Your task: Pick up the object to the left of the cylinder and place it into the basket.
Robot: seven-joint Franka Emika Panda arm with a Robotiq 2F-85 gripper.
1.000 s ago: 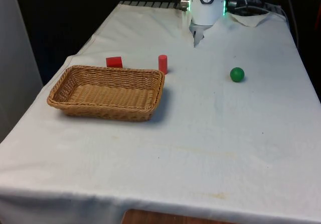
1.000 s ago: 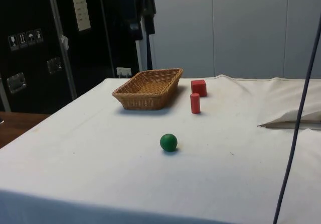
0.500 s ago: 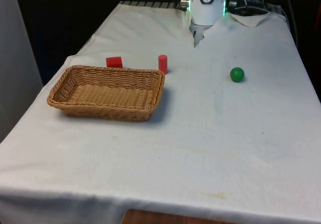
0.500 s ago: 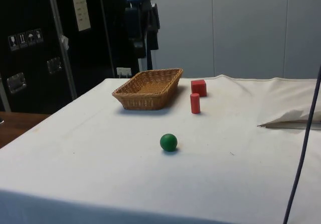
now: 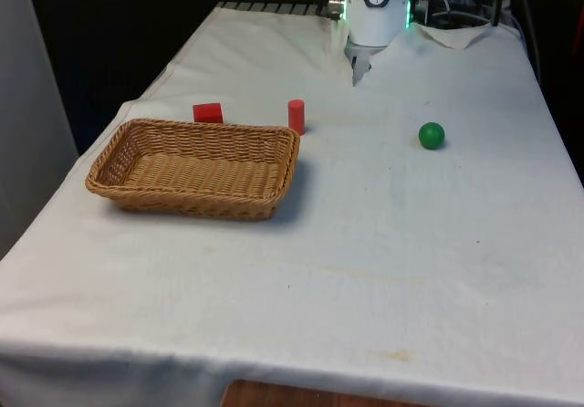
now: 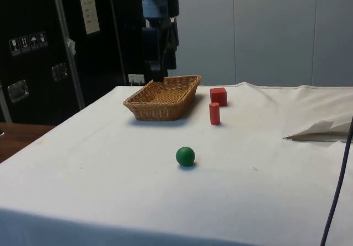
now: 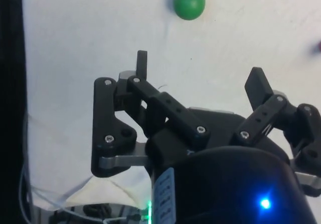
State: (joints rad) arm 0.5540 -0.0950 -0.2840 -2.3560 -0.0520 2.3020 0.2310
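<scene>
Fingers: my two black fingertips (image 7: pixel 142 63) stand wide apart with nothing between them; my gripper (image 7: pixel 200 78) hangs high above the white cloth (image 5: pixel 411 243).
Arm pose: in the side view my gripper (image 6: pixel 157 72) points straight down, held above the table nearer the green ball than the basket.
Red cube (image 5: pixel 208 112): small, matte, flat-sided block resting flat on the cloth, no long axis; at 9 o'clock from the cylinder in the front view, just beyond the basket's far rim.
Red cylinder (image 5: pixel 296 116): short, smooth, standing upright, long axis vertical.
Wicker basket (image 5: pixel 119 142): woven, rectangular, shallow.
Green ball (image 5: pixel 432 135): smooth, round, at 3 o'clock from the cylinder, well apart.
</scene>
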